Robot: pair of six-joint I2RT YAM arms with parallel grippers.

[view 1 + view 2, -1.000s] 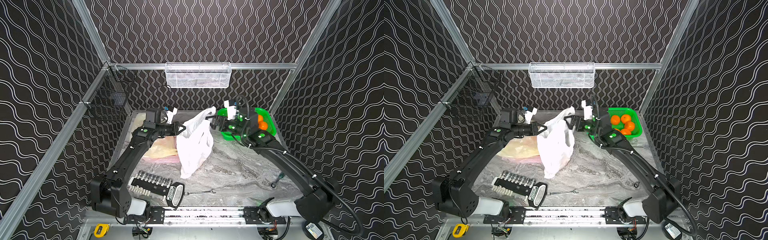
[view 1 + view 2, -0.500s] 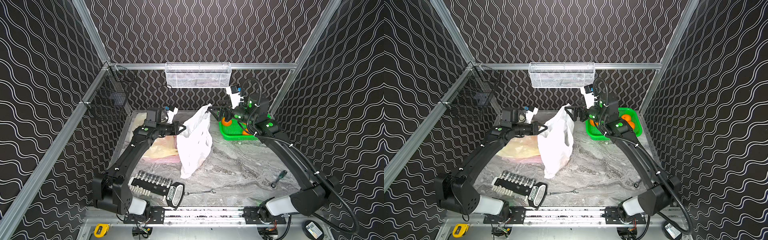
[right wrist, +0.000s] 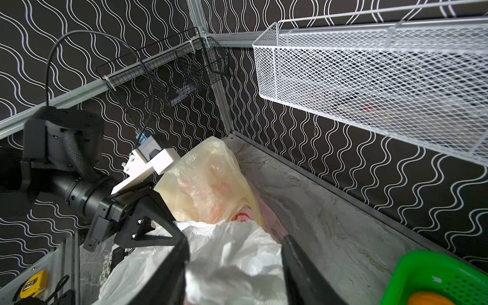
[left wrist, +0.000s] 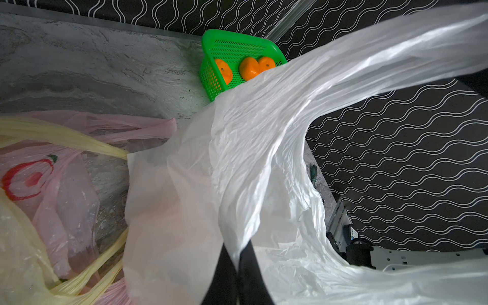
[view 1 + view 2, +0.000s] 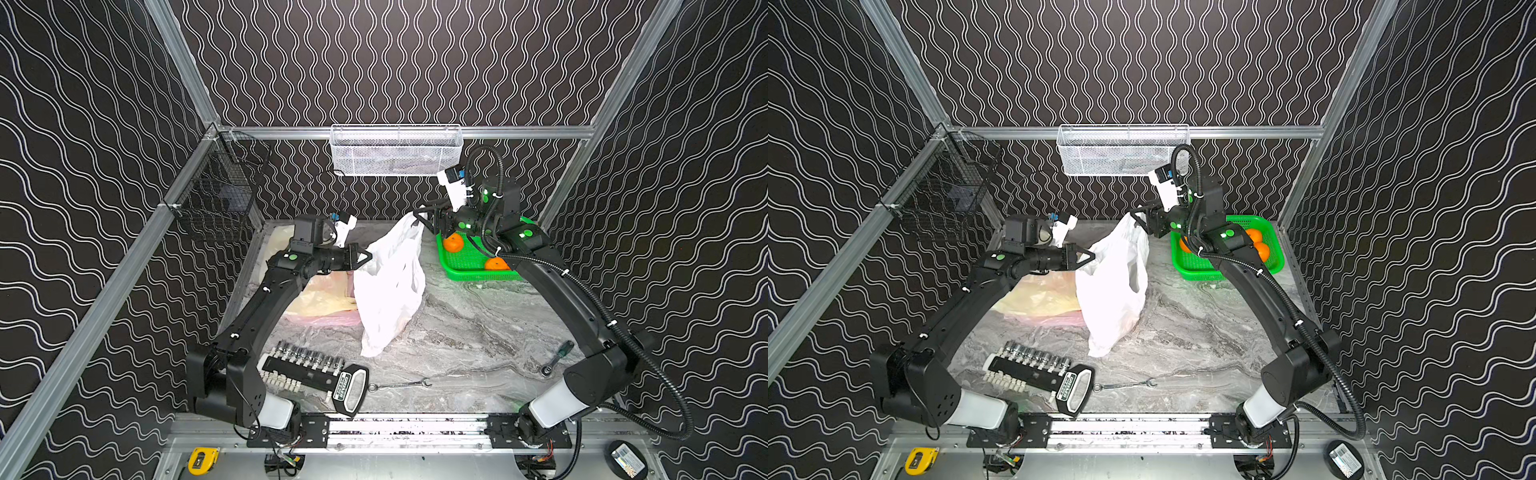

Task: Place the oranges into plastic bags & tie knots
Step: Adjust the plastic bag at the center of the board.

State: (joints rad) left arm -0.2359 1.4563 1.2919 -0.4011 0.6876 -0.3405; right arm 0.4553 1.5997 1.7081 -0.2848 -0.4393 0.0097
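Observation:
A white plastic bag (image 5: 390,282) (image 5: 1113,291) hangs upright over the table's middle. My left gripper (image 5: 368,257) (image 4: 237,266) is shut on its left rim. My right gripper (image 5: 419,212) (image 3: 235,240) is at the bag's upper right handle. Its jaws stand apart with white plastic (image 3: 232,253) between them. Oranges (image 5: 454,242) (image 5: 1261,250) (image 4: 249,70) lie in the green basket (image 5: 465,259) (image 4: 232,47) at the back right. A yellowish bag (image 5: 320,303) (image 3: 208,179) and a pink bag (image 5: 328,320) (image 4: 66,184) lie flat under my left arm. No knots show.
A socket set (image 5: 307,365) and a wrench (image 5: 399,384) lie near the front edge. A ratchet (image 5: 557,357) lies at the right. A white mesh basket (image 5: 395,149) hangs on the back wall and a black wire basket (image 5: 220,199) on the left rail.
My right arm has lifted its wrist above the green basket, with the gripper staying at the bag's upper handle. The left arm has held still with the bag's rim.

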